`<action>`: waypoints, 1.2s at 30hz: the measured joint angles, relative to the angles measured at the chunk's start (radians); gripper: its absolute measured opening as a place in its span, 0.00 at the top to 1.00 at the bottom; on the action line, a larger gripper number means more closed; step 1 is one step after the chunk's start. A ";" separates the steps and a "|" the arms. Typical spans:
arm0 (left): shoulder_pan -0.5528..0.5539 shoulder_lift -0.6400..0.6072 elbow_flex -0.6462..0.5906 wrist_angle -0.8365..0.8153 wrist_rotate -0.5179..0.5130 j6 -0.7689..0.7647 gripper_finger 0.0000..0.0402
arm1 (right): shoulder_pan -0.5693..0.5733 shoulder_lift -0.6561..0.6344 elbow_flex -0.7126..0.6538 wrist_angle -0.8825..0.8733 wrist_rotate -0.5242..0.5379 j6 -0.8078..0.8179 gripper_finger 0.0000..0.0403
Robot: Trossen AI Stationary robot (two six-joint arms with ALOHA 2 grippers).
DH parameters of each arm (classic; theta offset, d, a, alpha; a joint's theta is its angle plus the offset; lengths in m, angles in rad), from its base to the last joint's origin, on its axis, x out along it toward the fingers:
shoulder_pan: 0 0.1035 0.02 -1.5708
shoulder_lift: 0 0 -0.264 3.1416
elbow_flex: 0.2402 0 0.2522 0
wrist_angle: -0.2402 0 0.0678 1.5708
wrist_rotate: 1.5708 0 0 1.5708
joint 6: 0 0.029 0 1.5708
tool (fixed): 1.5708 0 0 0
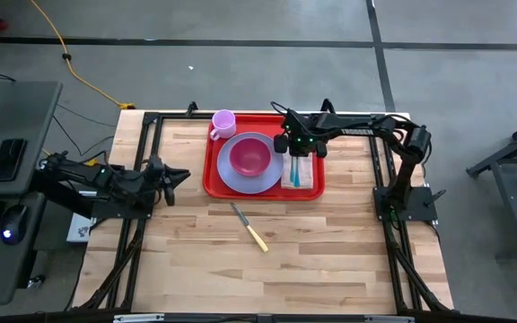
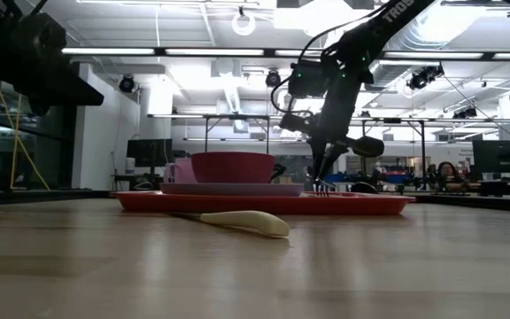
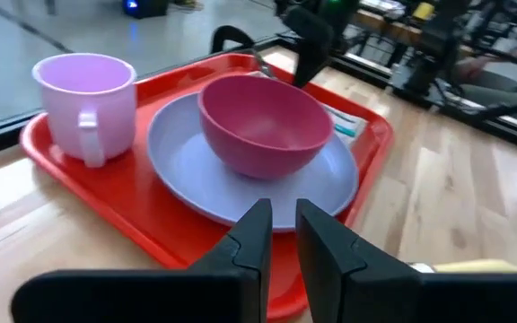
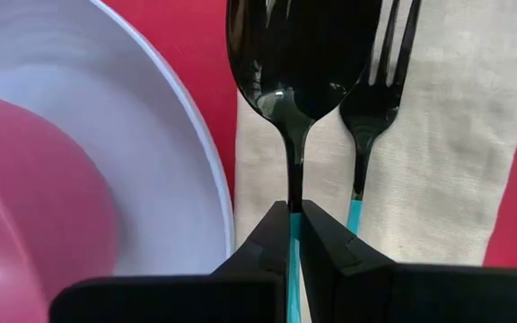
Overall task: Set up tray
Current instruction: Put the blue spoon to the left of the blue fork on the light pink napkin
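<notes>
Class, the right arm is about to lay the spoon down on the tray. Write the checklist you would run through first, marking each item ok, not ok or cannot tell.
1. Right pincer shut on the spoon handle: ok.
2. Spoon over the napkin, beside the fork: ok.
3. Spoon clear of the plate rim: ok, it hangs to one side.
4. Spoon tip touching the napkin: cannot tell.
5. Left pincer out of the way, off the tray edge: ok.
6. Knife on the tray: not ok, it lies on the table.
</notes>
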 joint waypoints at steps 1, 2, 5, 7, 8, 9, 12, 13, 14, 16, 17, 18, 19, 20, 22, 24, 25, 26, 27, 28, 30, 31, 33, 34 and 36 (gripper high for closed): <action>0.000 -0.009 -0.003 0.002 0.014 0.011 0.79 | 0.000 0.004 0.000 0.000 -0.003 0.002 1.00; 0.000 -0.019 -0.006 0.001 0.034 0.021 0.79 | 0.000 0.011 0.000 0.000 -0.006 0.003 1.00; 0.000 -0.048 -0.016 -0.003 0.087 0.050 0.79 | 0.004 0.040 0.000 0.006 -0.015 0.003 1.00; 0.000 -0.065 -0.016 -0.014 0.126 0.065 0.79 | 0.005 0.057 0.000 0.006 -0.022 0.003 1.00; 0.000 -0.073 -0.016 -0.015 0.141 0.070 0.79 | 0.005 0.062 0.000 0.006 -0.030 0.003 1.00; 0.000 -0.080 -0.016 -0.016 0.159 0.074 0.79 | 0.005 0.065 0.000 0.007 -0.038 0.004 1.00; 0.000 -0.093 -0.016 -0.013 0.182 0.090 0.79 | 0.005 0.070 0.000 0.021 -0.042 0.010 1.00; 0.000 -0.094 -0.016 -0.013 0.183 0.092 0.79 | 0.004 0.070 0.000 0.028 -0.041 0.010 1.00; 0.000 -0.093 -0.016 -0.014 0.183 0.092 0.79 | 0.004 0.070 0.000 0.032 -0.040 0.010 1.00; 0.000 -0.093 -0.016 -0.014 0.187 0.092 0.79 | 0.004 0.070 0.000 0.042 -0.040 0.010 1.00; 0.000 -0.093 -0.016 -0.014 0.187 0.092 0.79 | 0.004 0.070 0.000 0.046 -0.039 0.010 1.00; 0.000 -0.093 -0.016 -0.014 0.187 0.092 0.79 | 0.004 0.070 0.000 0.047 -0.038 0.010 1.00; 0.000 -0.093 -0.016 -0.014 0.187 0.092 0.79 | 0.004 0.070 0.000 0.047 -0.037 0.010 1.00; 0.000 -0.093 -0.016 -0.014 0.187 0.092 0.79 | 0.003 0.070 0.000 0.046 -0.038 0.010 1.00; 0.000 -0.093 -0.016 -0.014 0.188 0.092 0.79 | 0.000 0.070 0.000 0.045 -0.030 0.008 1.00; 0.000 -0.093 -0.016 -0.014 0.188 0.092 0.79 | -0.008 0.070 0.000 0.045 -0.030 0.006 1.00; 0.000 -0.093 -0.016 -0.014 0.188 0.092 0.79 | -0.014 0.070 0.000 0.045 -0.034 0.006 1.00; 0.000 -0.093 -0.016 -0.014 0.188 0.092 0.79 | -0.018 0.070 0.000 0.045 -0.035 0.005 1.00; 0.000 -0.093 -0.016 -0.014 0.189 0.092 0.79 | -0.022 0.070 0.000 0.047 -0.035 0.004 1.00; 0.000 -0.093 -0.016 -0.014 0.189 0.092 0.79 | -0.025 0.070 0.000 0.052 -0.035 0.003 1.00; 0.000 -0.093 -0.016 -0.014 0.189 0.092 0.79 | -0.027 0.070 0.000 0.067 -0.034 -0.001 1.00; 0.000 -0.093 -0.016 -0.014 0.189 0.092 0.79 | -0.030 0.070 0.000 0.076 -0.038 -0.011 1.00; 0.000 -0.093 -0.016 -0.015 0.189 0.092 0.79 | -0.033 0.070 0.000 0.089 -0.047 -0.019 0.99; 0.000 -0.093 -0.016 -0.015 0.189 0.092 0.79 | -0.035 0.070 0.000 0.090 -0.052 -0.020 0.98; 0.000 -0.093 -0.016 -0.015 0.188 0.092 0.79 | -0.040 0.070 0.000 0.090 -0.051 -0.021 0.96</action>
